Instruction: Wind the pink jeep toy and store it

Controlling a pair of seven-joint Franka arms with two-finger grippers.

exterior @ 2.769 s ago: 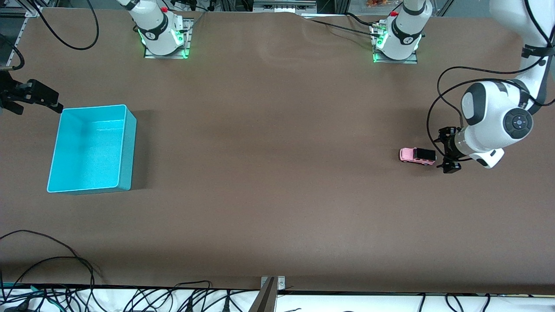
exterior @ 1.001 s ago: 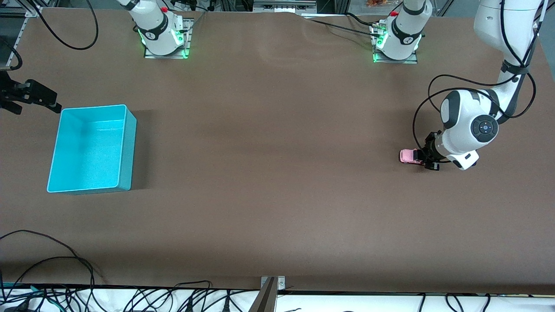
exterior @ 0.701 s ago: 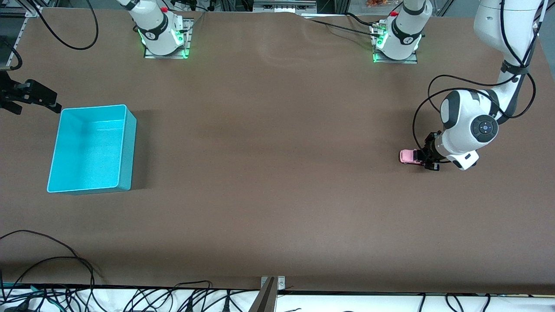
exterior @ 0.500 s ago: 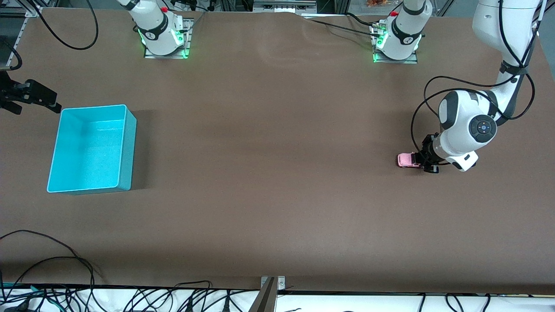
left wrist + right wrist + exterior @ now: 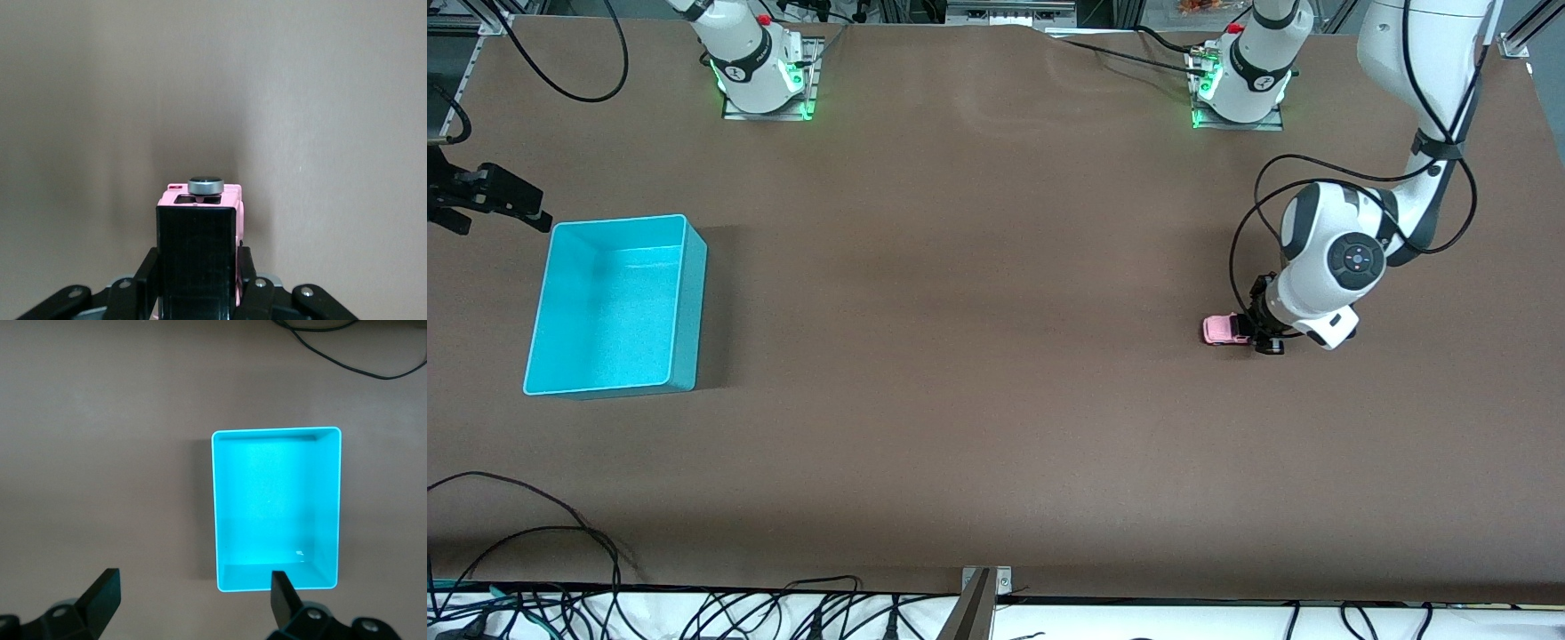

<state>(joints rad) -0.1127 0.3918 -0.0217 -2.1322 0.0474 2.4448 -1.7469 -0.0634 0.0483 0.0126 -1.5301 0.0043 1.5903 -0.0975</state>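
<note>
At the left arm's end of the tabletop (image 5: 996, 373), the pink jeep toy (image 5: 1224, 330) with wheels down on the brown surface, clamped at its black rear by the left gripper (image 5: 1261, 332); jaws closed on both flanks of the body, pink nose poking out toward the right arm's end. In the left wrist view, the same grip: black roof between two black fingers (image 5: 148, 268), a grey round piece at the tail. Well apart, at the right arm's end, the turquoise bin (image 5: 694, 267), empty and upright. Right gripper (image 5: 190, 597) waiting above that bin, jaws spread wide, holding nothing.

Likely step: dragging the toy along the surface to wind its spring. Risks from here:

- Grip only on the rear end, so a chance of the nose pivoting sideways under drag, then wheels skidding instead of turning and no winding.
- Too little downward pressure: wheels sliding on the cloth-like covering. Too much: covering bunching up, or the toy popping out of the jaws.
- On release, a long run to the bin; small aim error at this end growing into a miss, or a bump against the bin wall rather than entry.
- Wound spring plus early opening: toy shooting off unguided toward the table edge.
</note>
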